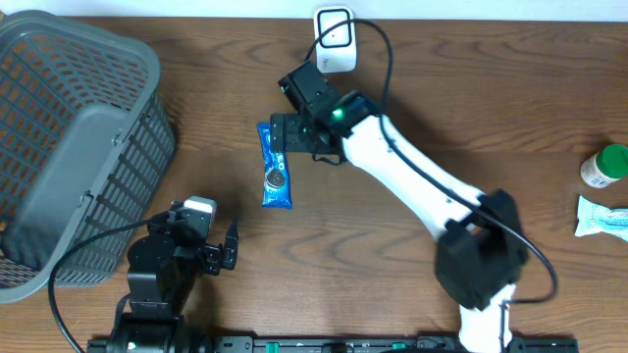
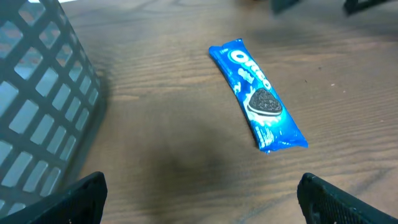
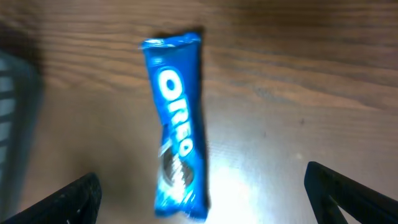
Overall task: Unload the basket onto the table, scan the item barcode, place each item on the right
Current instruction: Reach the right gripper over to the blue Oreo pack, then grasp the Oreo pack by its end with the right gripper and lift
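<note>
The right gripper (image 1: 287,137) has its jaws wide, and nothing is between them. It hangs over the far end of the pack (image 1: 276,167), a little to the right of it. In the right wrist view the 2 dark fingertips (image 3: 68,199) stand at the low corners of the picture, and the pack (image 3: 177,124) lies on the table between them, well apart from both. This view is blurred, so I cannot tell how high the gripper is above the wood.

The left gripper (image 1: 232,250) is also wide and holds nothing. It sits at the near left side, pointing to the far side and slightly right, near its own base. In the left wrist view its fingertips (image 2: 81,196) frame the bare wood, and the pack (image 2: 258,93) is farther away, not touching them.

The pack is blue, long and narrow, with a white logo and a picture of 1 dark cookie. It lies flat on the table (image 1: 471,98), printed face up, near the middle, with its length running from far to near.

A gray basket (image 1: 147,147) stands at the left, well apart from the pack. A white device (image 1: 336,39) is at the far edge, beyond the right gripper. At the right edge there is a bottle (image 1: 606,165) with a green cap, and just near it a white tube (image 1: 603,218).
</note>
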Robot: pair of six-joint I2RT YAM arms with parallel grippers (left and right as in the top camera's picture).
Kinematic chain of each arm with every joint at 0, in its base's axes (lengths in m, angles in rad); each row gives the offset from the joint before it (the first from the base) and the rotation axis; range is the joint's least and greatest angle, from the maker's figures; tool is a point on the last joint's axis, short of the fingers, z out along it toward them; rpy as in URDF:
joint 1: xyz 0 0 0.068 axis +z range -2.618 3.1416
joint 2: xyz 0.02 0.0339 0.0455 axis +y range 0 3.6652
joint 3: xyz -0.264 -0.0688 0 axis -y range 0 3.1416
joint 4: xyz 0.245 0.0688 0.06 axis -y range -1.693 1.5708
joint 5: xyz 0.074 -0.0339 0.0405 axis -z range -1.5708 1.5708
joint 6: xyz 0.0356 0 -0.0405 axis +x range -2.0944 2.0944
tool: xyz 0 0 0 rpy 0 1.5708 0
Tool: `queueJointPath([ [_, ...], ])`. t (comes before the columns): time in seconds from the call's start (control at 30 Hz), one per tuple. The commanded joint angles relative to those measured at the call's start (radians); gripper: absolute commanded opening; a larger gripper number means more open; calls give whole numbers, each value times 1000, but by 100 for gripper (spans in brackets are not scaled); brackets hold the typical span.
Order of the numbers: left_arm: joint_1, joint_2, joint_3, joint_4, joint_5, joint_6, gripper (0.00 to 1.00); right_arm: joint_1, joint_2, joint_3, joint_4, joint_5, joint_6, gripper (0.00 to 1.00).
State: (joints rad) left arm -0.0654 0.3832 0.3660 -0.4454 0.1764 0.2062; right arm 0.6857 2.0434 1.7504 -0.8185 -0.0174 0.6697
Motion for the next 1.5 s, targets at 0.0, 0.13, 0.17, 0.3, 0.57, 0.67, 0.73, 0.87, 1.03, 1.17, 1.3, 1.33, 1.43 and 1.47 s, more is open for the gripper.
queueJointPath([
  [0.0,3,-6,-4,-19,-6,-9,98,0,84,-6,3,23,10,99],
  [0.13,3,-6,-4,-43,-6,-9,98,-2,119,-6,-3,-88,4,99],
  [0.17,3,-6,-4,-49,-6,-9,98,-4,123,-6,-2,-111,-7,99],
  [0.3,3,-6,-4,-68,-6,-9,98,-3,136,-6,24,-133,-28,99],
  [0.57,3,-6,-4,-100,-6,-9,98,6,202,-6,146,-200,-32,99],
  [0.67,3,-6,-4,-100,-6,-9,98,17,249,-6,200,-151,-50,99],
  [0.73,3,-6,-4,-100,-6,-9,98,18,298,-6,250,-121,-50,99],
  [0.87,3,-6,-4,-100,-6,-9,98,18,332,-6,276,-120,-50,77],
  [1.03,3,-6,-4,-100,-6,-9,98,16,333,-5,262,-119,-50,18],
  [1.17,3,-6,-4,-100,-6,-9,98,0,316,3,175,-161,-13,1],
  [1.3,3,-6,-4,-100,-6,-9,98,-62,253,23,6,-301,1,2],
  [1.33,3,-6,-4,-100,-6,-9,98,-77,235,23,-27,-336,15,2],
  [1.43,3,-6,-4,-100,-6,-9,98,-157,159,23,-204,-554,132,2],
  [1.47,3,-6,-4,-100,-6,-9,98,-185,142,23,-256,-624,170,2],
])
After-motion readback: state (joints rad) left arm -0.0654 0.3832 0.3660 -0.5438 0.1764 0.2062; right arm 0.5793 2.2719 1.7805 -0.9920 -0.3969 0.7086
